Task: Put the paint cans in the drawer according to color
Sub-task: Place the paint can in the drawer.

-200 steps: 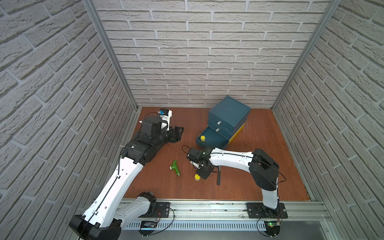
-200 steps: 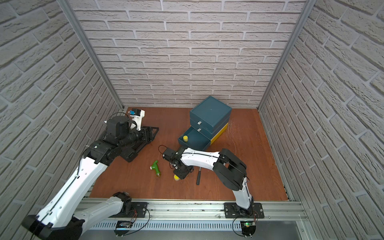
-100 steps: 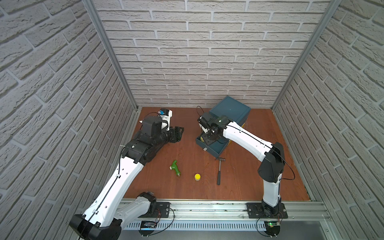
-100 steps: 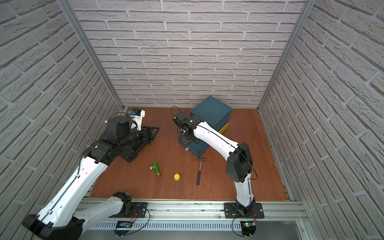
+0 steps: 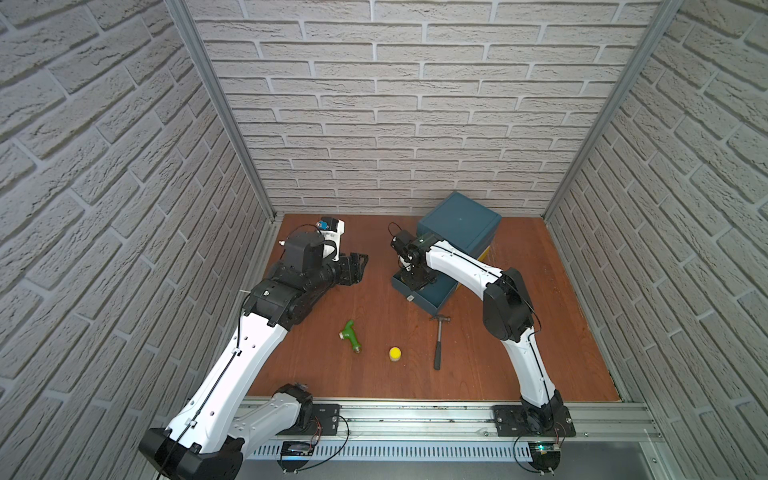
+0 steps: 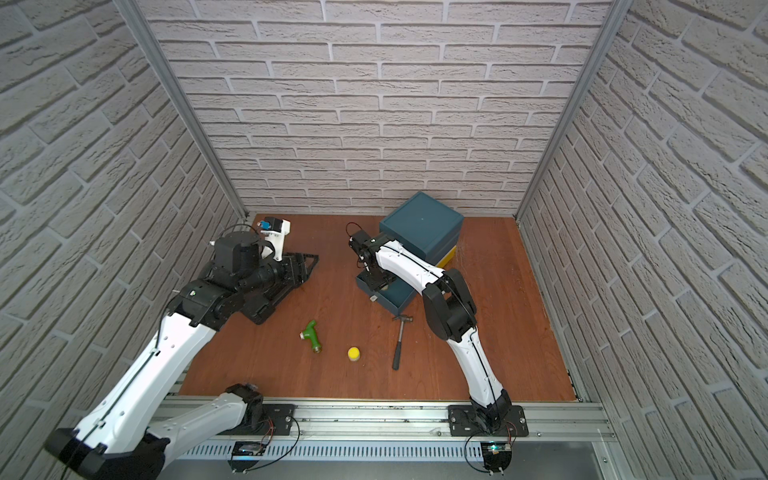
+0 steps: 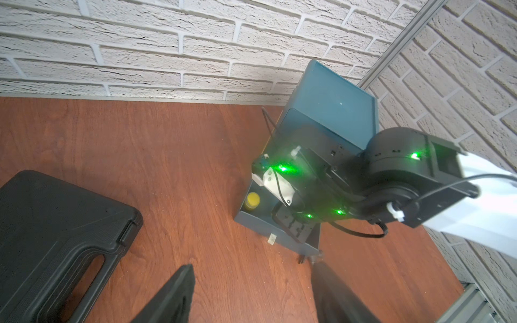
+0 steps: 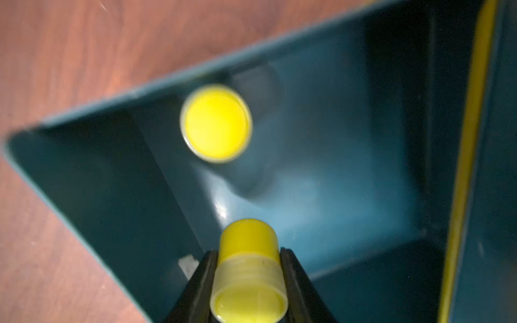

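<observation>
**Yellow can held over the open drawer, ready to drop**

Your right hand is clamped on a yellow paint can, with both fingers pressed against its clear body. The can's long axis runs along the fingers, lid leading and base toward the wrist, so it points down at the floor of the drawer.

That drawer is pulled out from the foot of the blue cabinet, near the middle of the table in a top view. A second yellow can stands upright inside, against the drawer wall and apart from the held one. There is bare floor between them.

The release turns on that lid-down pose. Let go as it is and the can will probably land on its lid or tip onto its side, so lower it first and keep it off its neighbour.

A third yellow can stands on the table at about 6 o'clock from the drawer, between the green pipe fitting and the hammer. Your left hand hovers spread and empty beside the black case, at about 9 o'clock from the drawer. Your right hand is nearer to that can, but the left is free.
</observation>
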`<action>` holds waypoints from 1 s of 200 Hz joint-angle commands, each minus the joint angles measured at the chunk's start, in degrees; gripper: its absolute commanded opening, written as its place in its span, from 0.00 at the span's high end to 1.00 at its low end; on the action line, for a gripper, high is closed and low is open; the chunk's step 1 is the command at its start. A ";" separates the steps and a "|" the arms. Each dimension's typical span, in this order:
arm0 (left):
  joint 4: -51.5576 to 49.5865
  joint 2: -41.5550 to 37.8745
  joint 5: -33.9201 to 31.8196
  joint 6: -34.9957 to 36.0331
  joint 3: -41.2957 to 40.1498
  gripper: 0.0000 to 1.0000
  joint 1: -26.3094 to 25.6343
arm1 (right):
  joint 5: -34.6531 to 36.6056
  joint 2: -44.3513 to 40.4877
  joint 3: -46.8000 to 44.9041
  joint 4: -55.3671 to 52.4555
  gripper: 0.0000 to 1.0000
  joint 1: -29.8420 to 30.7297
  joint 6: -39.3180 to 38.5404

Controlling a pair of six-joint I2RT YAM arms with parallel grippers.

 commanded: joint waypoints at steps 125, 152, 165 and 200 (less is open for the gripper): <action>-0.01 0.01 -0.52 -0.43 2.67 0.29 -0.74 | -6.68 5.52 7.85 2.05 0.45 -2.28 -0.91; 0.42 0.07 -0.61 -0.60 2.48 0.28 -0.79 | -5.69 4.11 9.40 0.96 0.41 -2.33 -0.92; 0.51 0.19 -0.67 -0.62 2.48 0.28 -0.81 | -5.37 2.60 10.17 0.66 0.41 -2.26 -0.58; 0.60 0.41 -0.74 -0.40 2.66 0.27 -0.79 | -4.92 -3.10 12.26 -0.64 0.39 -1.44 0.05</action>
